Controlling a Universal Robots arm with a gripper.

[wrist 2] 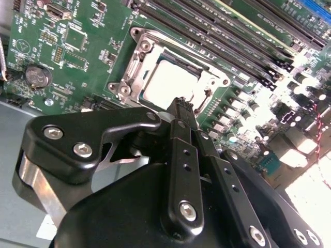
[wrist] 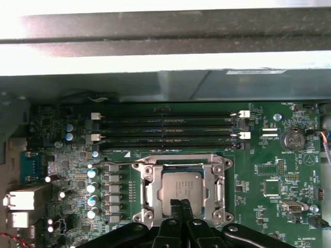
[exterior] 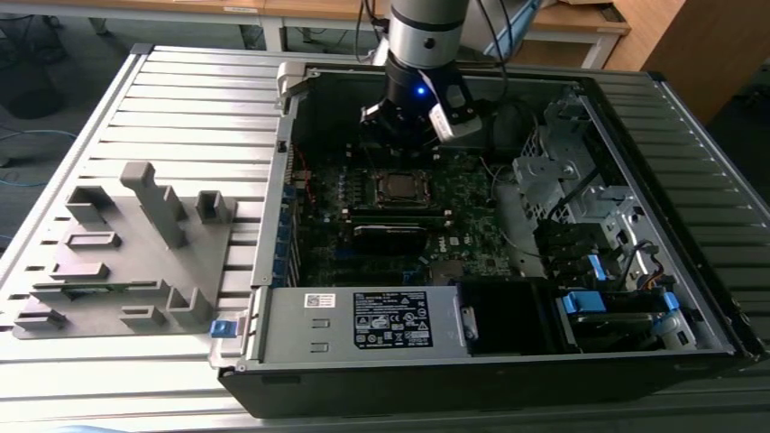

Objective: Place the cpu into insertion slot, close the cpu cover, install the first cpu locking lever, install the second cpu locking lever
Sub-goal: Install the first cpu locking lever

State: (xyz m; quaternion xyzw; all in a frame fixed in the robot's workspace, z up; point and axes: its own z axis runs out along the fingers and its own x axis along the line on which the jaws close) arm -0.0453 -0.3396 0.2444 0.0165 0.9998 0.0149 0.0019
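Observation:
The cpu [wrist: 181,187] lies flat in the insertion slot [wrist: 146,217] on the green motherboard, its silver face [wrist 2: 166,82] showing through the window of the cpu cover [wrist: 149,178]. The cover's silvery frame [wrist 2: 135,61] lies down around the chip. In both wrist views my gripper [wrist: 180,205] hovers just over one edge of the socket, with its two black fingers pressed together and nothing between them; its tips [wrist 2: 184,105] overlap the chip's edge. In the exterior view the gripper [exterior: 403,142] hangs inside the open computer case, just behind the socket [exterior: 398,187].
Long black memory slots [wrist: 165,129] run beside the socket, and a coin battery [wrist: 291,139] sits on the board. The case wall [wrist: 165,85] rises close behind. A power supply [exterior: 361,320] and drive bays [exterior: 578,207] crowd the case. A grey fixture block [exterior: 126,253] stands on the table at the exterior view's left.

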